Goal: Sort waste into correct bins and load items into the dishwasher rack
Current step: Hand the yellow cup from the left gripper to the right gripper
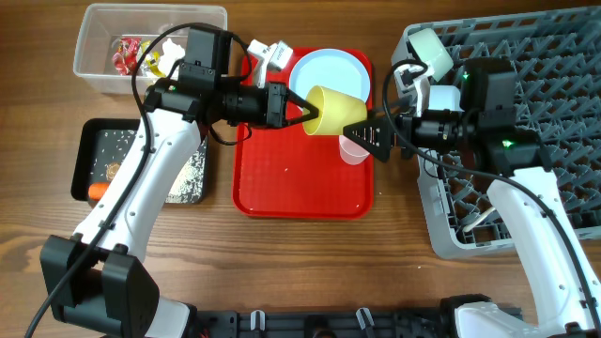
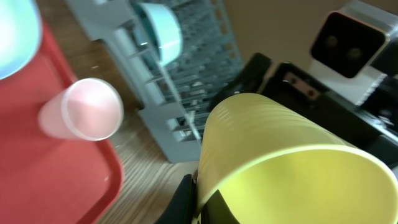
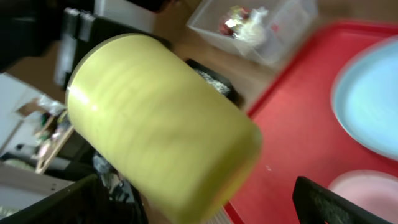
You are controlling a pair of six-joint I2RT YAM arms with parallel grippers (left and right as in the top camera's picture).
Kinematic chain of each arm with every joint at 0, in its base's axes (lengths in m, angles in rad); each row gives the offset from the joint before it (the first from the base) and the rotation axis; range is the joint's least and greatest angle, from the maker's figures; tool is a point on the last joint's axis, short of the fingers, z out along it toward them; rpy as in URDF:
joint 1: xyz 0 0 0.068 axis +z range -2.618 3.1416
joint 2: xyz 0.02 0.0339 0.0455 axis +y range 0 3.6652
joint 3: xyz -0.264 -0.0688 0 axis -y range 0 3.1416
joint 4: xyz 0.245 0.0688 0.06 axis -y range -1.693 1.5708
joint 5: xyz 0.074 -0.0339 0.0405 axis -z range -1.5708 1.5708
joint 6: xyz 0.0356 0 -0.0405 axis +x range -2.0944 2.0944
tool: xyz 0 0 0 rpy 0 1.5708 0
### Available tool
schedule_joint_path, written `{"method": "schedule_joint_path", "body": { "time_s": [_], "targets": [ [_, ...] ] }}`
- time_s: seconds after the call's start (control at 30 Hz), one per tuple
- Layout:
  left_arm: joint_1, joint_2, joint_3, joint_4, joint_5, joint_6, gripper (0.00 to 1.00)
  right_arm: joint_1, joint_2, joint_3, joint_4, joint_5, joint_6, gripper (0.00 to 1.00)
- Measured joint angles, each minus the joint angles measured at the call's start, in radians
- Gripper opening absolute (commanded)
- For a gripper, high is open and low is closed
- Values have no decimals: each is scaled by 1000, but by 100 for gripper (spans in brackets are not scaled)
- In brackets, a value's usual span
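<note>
Over the red serving tray, the left gripper is clamping the yellow cup. Its fingers are pinched fully together on the cup's wall at the rim. The cup is lying on its side in the air, its mouth facing 9 o'clock toward the left arm and its base pointing to 3 o'clock.

From the 3 o'clock side, the right gripper is standing with its jaws spread as wide as they go. In the right wrist view the cup's body is filling the space between the two black fingers. I cannot tell whether either finger is touching it. The right gripper is not gripping anything.

The pink cup is standing upright on the tray at 5 o'clock of the yellow cup, just beside the right gripper. The light blue plate is lying on the tray at 12 o'clock of the yellow cup.

At 3 o'clock on the table, the grey dishwasher rack is carrying a light blue bowl at its 10 o'clock corner. At 10 o'clock on the table, the clear tub is holding wrappers and white tissue. At 9 o'clock, the black tray is holding rice grains and an orange carrot.
</note>
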Motion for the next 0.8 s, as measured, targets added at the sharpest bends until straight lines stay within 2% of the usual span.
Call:
{"method": "schedule_joint_path", "body": {
  "time_s": [0.2, 0.4, 0.63, 0.8],
  "targets": [
    [24, 0, -1, 116, 170, 4, 4, 0, 0, -43, 217, -178, 10, 100],
    [49, 0, -2, 187, 308, -1, 4, 0, 2, -49, 474, -304, 121, 99],
    [50, 0, -2, 211, 349, -2, 4, 0, 2, -49, 524, -336, 194, 95],
    [50, 0, -2, 234, 356, -4, 4, 0, 2, -49, 531, -344, 206, 87]
  ]
}}
